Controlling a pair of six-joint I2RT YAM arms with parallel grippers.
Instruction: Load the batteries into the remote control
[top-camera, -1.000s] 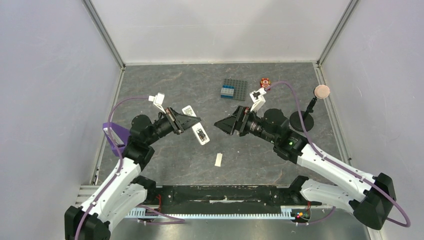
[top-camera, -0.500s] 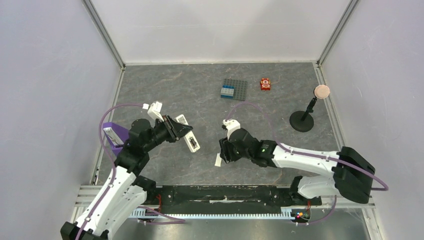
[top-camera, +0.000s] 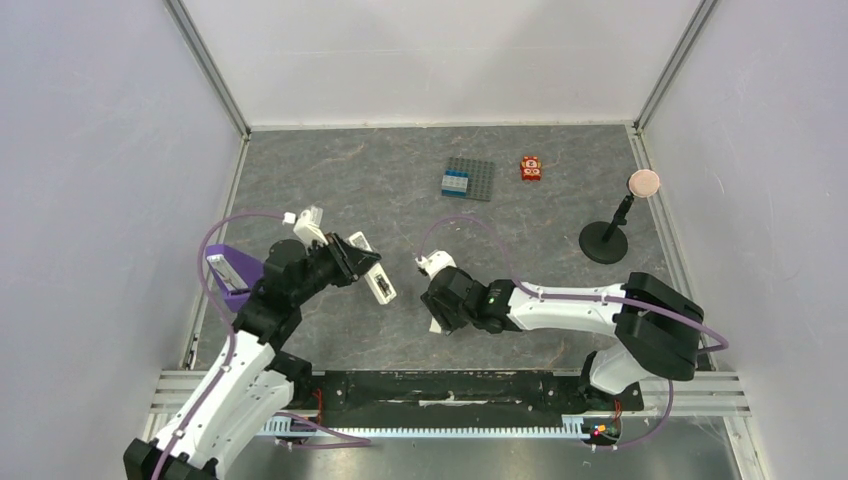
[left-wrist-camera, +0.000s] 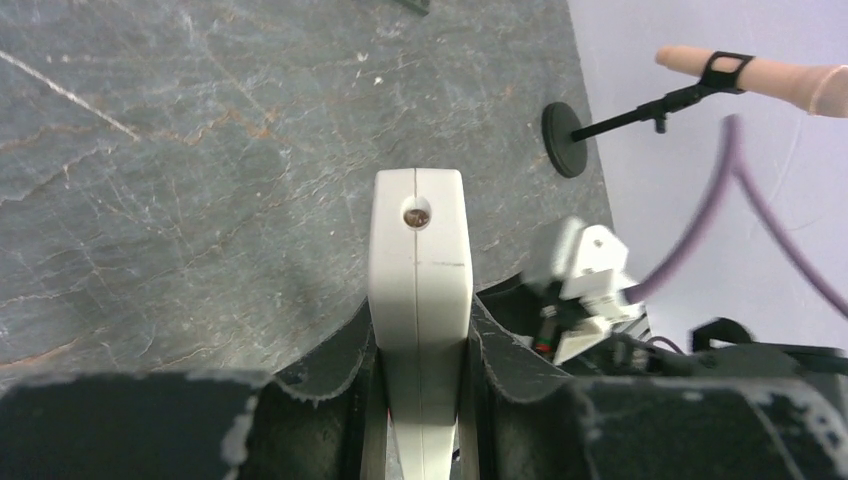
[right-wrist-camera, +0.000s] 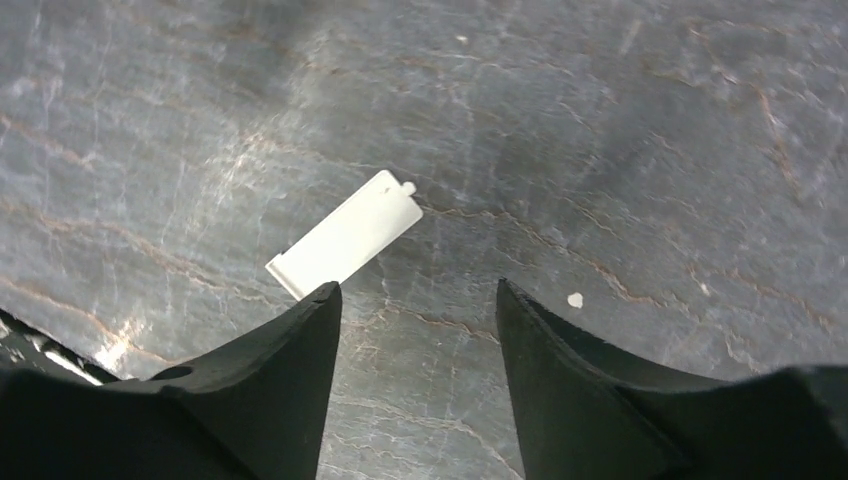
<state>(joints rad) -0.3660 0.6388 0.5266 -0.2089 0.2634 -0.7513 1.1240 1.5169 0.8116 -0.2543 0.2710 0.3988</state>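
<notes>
My left pincer (left-wrist-camera: 418, 345): clamped on the remote control (left-wrist-camera: 418, 260), held aloft at left-centre. My right pincer (right-wrist-camera: 415, 310): fingers apart, low over the white cover plate (right-wrist-camera: 345, 243) near the middle. No loose batteries in view, so I judge them probably seated, with the cover left to refit.

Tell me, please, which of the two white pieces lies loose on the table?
The small flat cover plate, lying on the table just ahead of the right gripper, jaws open. The remote control is clamped in the left gripper instead.
</notes>
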